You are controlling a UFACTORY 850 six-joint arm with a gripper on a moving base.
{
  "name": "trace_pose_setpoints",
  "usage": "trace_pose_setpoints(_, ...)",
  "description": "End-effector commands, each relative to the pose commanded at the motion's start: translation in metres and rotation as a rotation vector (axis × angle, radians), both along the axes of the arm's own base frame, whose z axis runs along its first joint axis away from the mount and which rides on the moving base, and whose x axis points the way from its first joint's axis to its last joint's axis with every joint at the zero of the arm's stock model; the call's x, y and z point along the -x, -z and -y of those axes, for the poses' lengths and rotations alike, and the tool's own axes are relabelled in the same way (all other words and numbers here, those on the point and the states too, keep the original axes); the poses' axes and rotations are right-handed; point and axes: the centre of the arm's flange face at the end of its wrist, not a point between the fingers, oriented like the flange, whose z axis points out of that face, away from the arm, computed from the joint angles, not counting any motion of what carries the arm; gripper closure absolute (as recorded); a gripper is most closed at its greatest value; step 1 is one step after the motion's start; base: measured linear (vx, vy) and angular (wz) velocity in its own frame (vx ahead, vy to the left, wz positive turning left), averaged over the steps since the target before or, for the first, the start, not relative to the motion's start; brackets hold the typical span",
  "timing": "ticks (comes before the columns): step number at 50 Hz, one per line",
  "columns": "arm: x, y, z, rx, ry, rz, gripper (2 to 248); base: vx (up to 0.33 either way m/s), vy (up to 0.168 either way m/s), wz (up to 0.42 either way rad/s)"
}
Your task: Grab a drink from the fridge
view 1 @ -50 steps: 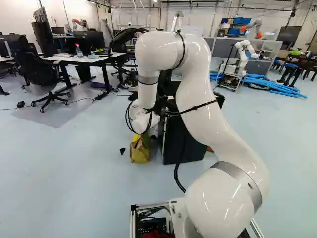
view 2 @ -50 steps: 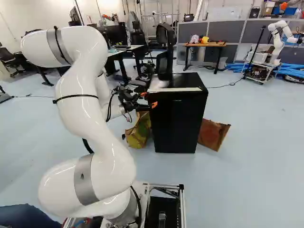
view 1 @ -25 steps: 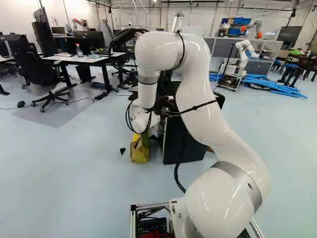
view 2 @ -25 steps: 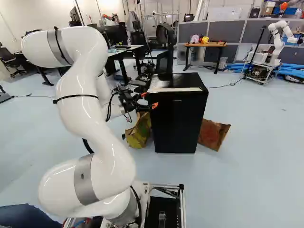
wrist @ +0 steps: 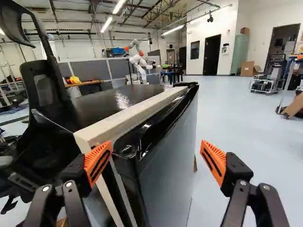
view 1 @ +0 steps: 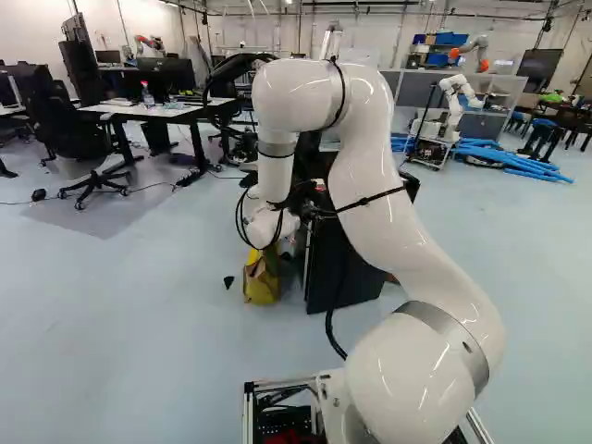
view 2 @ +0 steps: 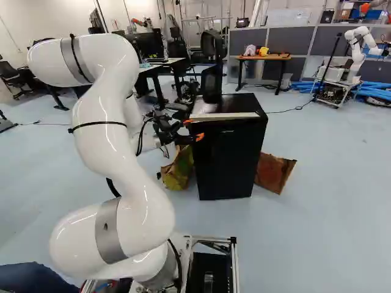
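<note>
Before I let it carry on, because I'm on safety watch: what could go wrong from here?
The claw is open, its fingers apart around the edge of the fridge door without gripping it, so it might slip off if it pulls. The loose cables looping at the wrist could snag on the door. The yellow bag stands close under the wrist and might get knocked over.

You're in a robotics lab: you can see another robot (view 2: pixel 356 54) on a wheeled cart (view 2: pixel 333 96), an office chair (view 1: pixel 72 137) near a table (view 1: pixel 168 113) with a monitor (view 2: pixel 148 45), grey partitions (view 2: pixel 296 39), and strip lights (wrist: pixel 106 24) among exposed ceiling beams (wrist: pixel 53 10).
</note>
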Motion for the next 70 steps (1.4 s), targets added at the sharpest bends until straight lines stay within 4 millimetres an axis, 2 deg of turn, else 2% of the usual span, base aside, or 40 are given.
trace_pose_setpoints(29, 0.018, 0.0, 0.004, 0.003, 0.051, -0.021, 3, 0.0, 0.0, 0.0)
trace_pose_setpoints(70, 0.054, 0.0, 0.011, 0.017, 0.129, -0.065, 3, 0.0, 0.0, 0.0)
